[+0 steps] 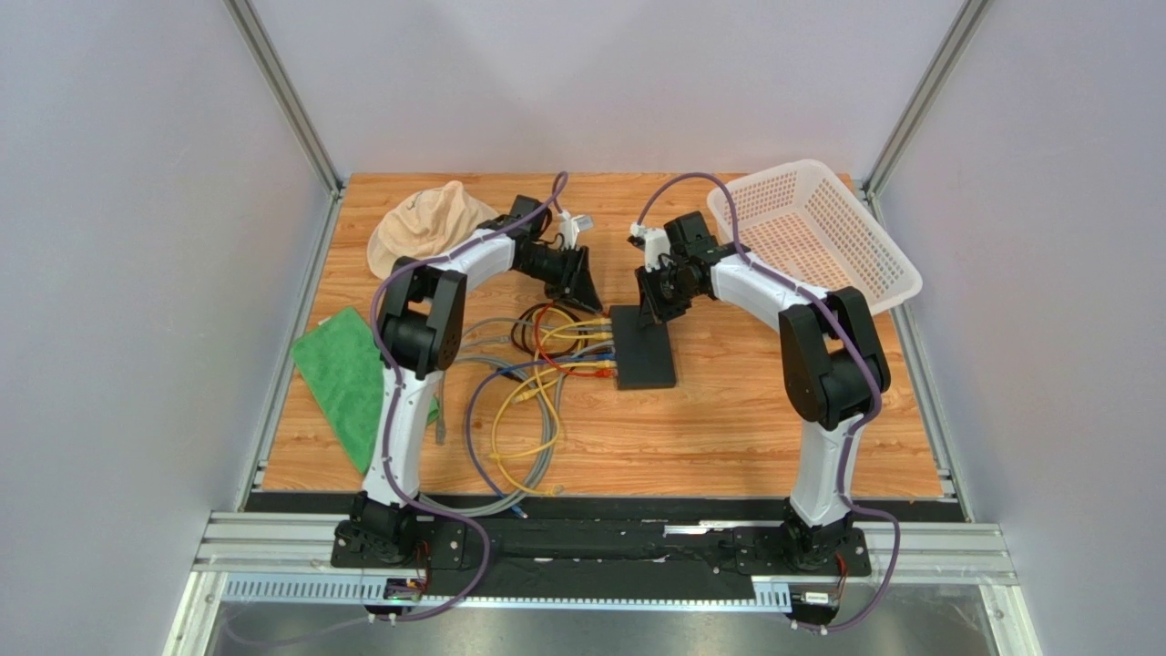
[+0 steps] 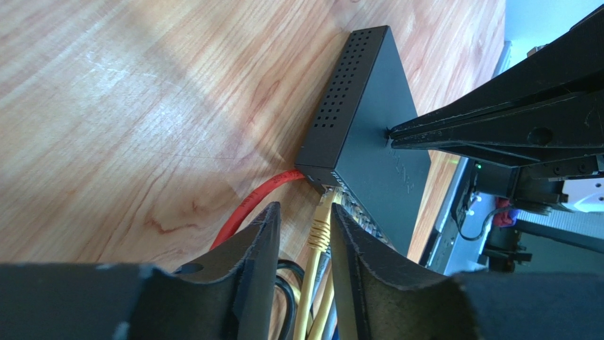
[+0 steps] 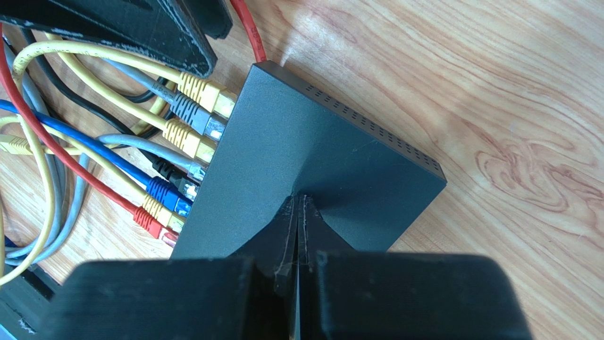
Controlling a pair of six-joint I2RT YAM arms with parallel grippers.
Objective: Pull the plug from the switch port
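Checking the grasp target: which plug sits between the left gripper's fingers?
The yellow plug at the end of the switch's port row, beside the red cable; it alone lies within the left gripper.

Switch front mostly hidden behind left claw.

The scene is lit brightly and evenly from above. Only soft, faint shadows are cast on the orange-brown wooden table top. In both wrist views a pale sheen is seen across the wood grain, and a dull grey gradient is spread over the flat matte black rectangular box. The near black fingers are rendered blurred, while the box's perforations are kept sharp.
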